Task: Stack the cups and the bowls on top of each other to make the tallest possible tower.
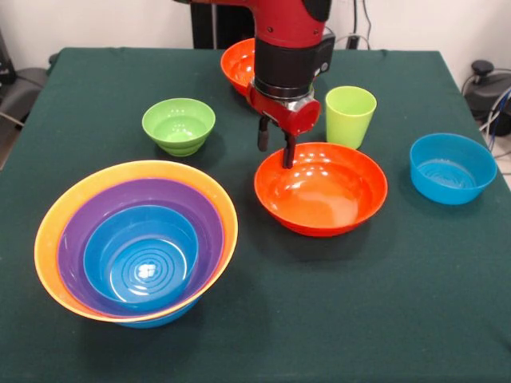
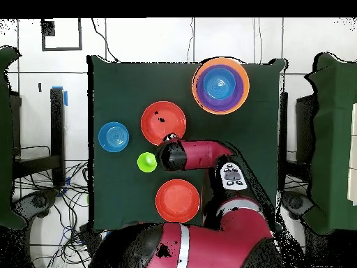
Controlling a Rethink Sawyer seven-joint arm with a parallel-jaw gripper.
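The tower (image 1: pixel 136 239) stands at the front left: a big orange bowl holding a purple and a blue bowl, with a blue rim under it; it also shows in the overhead view (image 2: pixel 220 85). A red-orange bowl (image 1: pixel 321 188) (image 2: pixel 163 122) sits mid-table. My gripper (image 1: pixel 275 145) is open at its far left rim, with one finger (image 1: pixel 288 153) at the rim and the other (image 1: pixel 263 136) outside. The lime-green cup (image 1: pixel 350 116) (image 2: pixel 146 162) stands upright just behind that bowl. A small lime-green bowl (image 1: pixel 179 125) sits left of the gripper; in the overhead view the arm hides it.
A lone blue bowl (image 1: pixel 452 167) (image 2: pixel 114 136) sits at the right. A second red-orange bowl (image 1: pixel 238 64) (image 2: pixel 177 200) lies behind the arm, near the pedestal. The table has a dark green cloth (image 1: pixel 399 303). The arm (image 2: pixel 199 153) reaches over the table's middle.
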